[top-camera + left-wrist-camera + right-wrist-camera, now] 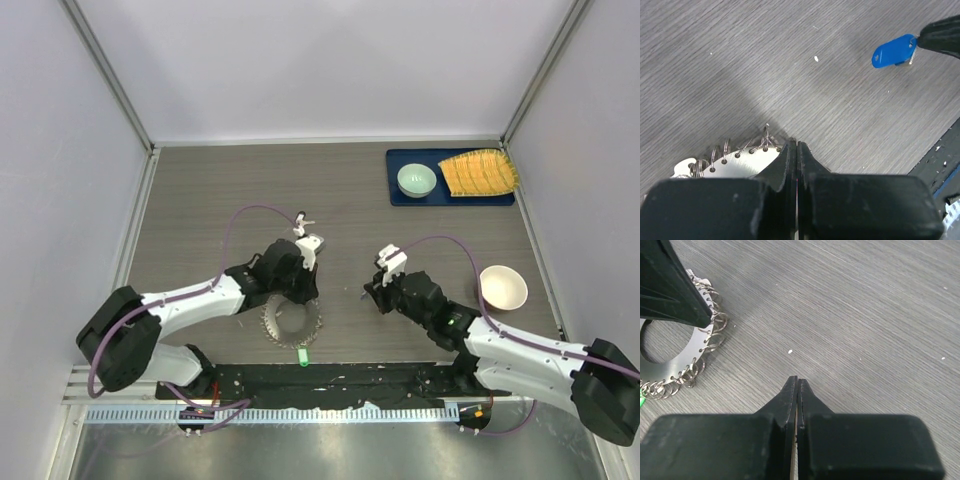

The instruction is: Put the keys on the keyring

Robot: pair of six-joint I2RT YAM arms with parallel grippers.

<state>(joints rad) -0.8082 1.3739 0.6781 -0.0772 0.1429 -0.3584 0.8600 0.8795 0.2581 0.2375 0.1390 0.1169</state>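
Grey wood-grain table (200, 190) between pale walls (320, 60) bears the bristly keyring (292, 322).

No text, label, number or sign can be read on anything.

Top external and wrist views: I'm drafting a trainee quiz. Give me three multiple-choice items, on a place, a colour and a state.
1. Where is the green key? A on the blue tray; B on the table beside the keyring; C in the white bowl.
2. What colour is the key in the right gripper? A red; B yellow; C blue.
3. How do the left gripper's jaws stand? A shut; B wide open; C out of view.
B: it lies just off the keyring's rim. C: its blue head shows at the tip. A: the jaws meet.
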